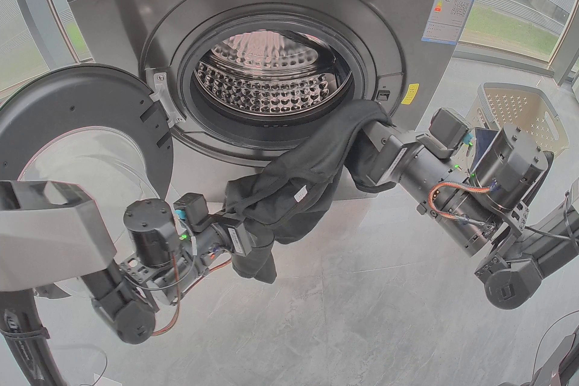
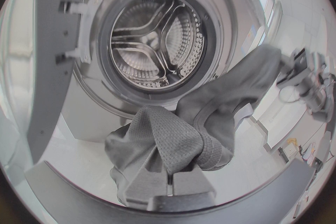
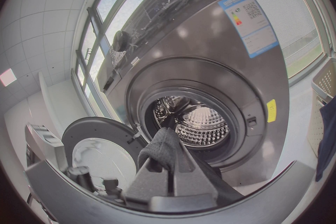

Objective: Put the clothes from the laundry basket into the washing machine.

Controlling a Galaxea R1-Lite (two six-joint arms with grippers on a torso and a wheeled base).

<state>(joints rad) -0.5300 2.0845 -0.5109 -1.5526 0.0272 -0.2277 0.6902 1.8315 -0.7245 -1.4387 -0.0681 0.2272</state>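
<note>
A dark grey garment (image 1: pixel 301 176) hangs stretched between my two grippers, in front of the washing machine (image 1: pixel 271 31). My left gripper (image 1: pixel 250 233) is shut on its lower end, below the drum opening (image 1: pixel 271 79). In the left wrist view the mesh cloth (image 2: pixel 168 137) drapes over the shut left gripper (image 2: pixel 170 179). My right gripper (image 1: pixel 368 131) is shut on the upper end, at the lower right rim of the opening. In the right wrist view cloth (image 3: pixel 162 146) covers the right gripper (image 3: pixel 171 174). The beige laundry basket (image 1: pixel 525 110) stands at the right with a dark blue cloth (image 3: pixel 327 140) in it.
The round machine door (image 1: pixel 78 134) is swung fully open to the left, close beside my left arm. The drum (image 2: pixel 154 49) is bare metal inside. Grey tiled floor (image 1: pixel 362 297) lies free in front of the machine. Windows run behind the machine.
</note>
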